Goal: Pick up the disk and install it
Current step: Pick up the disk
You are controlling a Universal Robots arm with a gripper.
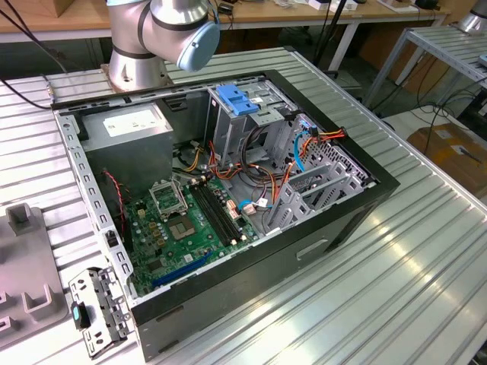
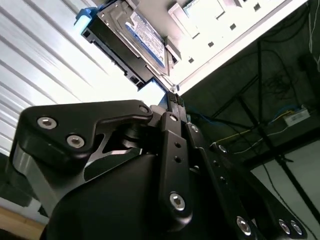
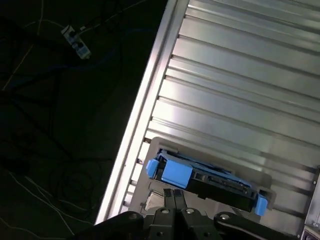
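Observation:
The disk (image 3: 220, 186) stands on its long edge in a pale grey holder (image 3: 155, 145) on the ribbed metal table, close to the table's edge. Its blue carrier shows at both ends, and the wide blue end tab (image 3: 175, 174) faces my gripper (image 3: 176, 194). In the second wrist view the disk (image 2: 137, 37) shows its labelled silver face, and my gripper (image 2: 173, 98) sits right at its near end. The two fingers are pressed together, shut, with their tips just short of the tab. I cannot tell whether they touch it.
The open computer case (image 1: 335, 220) lies on the table with its green motherboard (image 1: 190, 228) exposed. A tall grey drive cage with a blue latch (image 1: 234, 100) stands at its far side. The arm's base (image 1: 141, 53) is behind the case. Dark floor with cables (image 3: 60, 125) lies beyond the table edge.

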